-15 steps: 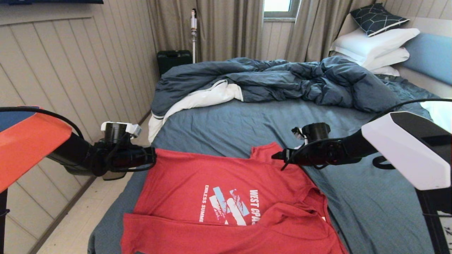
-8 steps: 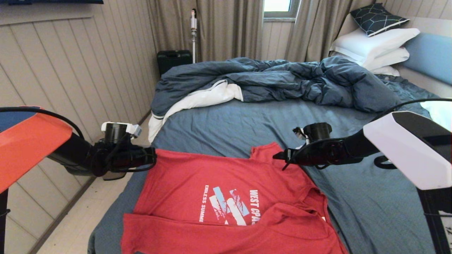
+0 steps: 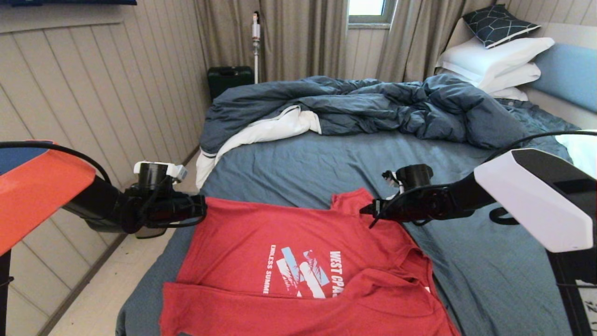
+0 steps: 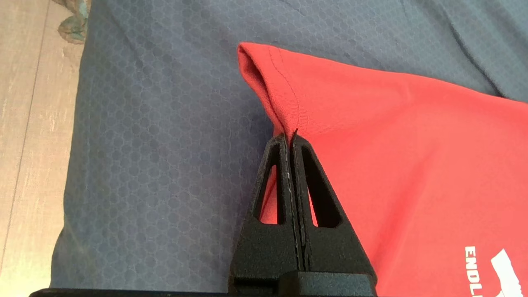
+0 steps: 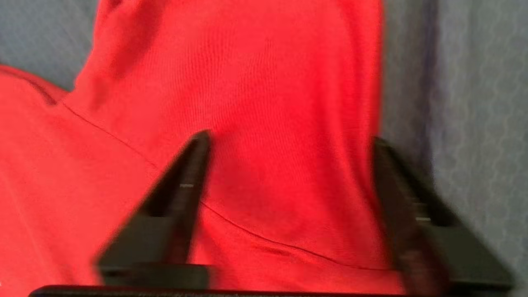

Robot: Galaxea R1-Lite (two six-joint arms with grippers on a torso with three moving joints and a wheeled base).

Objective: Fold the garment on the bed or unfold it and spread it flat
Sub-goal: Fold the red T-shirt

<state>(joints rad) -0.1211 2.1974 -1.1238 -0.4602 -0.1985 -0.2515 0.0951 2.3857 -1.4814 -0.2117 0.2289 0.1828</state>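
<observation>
The garment [image 3: 289, 233], a red T-shirt with white lettering, lies on the near part of the bed [image 3: 326, 158], its lower part folded over the print. My left gripper [image 3: 203, 210] is at the shirt's far left corner, shut on the hem edge [image 4: 284, 103], which puckers up at its tips [image 4: 290, 138]. My right gripper [image 3: 366, 212] hovers over the far right sleeve [image 5: 268, 82]. It is open, one finger over the red cloth [image 5: 194, 165], the other at the sleeve's edge beside the blue sheet [image 5: 474, 82].
A rumpled dark blue duvet [image 3: 373, 107] with white lining fills the far half of the bed. White pillows [image 3: 494, 60] are stacked at the far right by the blue headboard [image 3: 569, 74]. The bed's left edge drops to a wooden floor [image 3: 98, 298].
My right arm has shifted slightly left, further over the sleeve. The left arm and the shirt have stayed where they were.
</observation>
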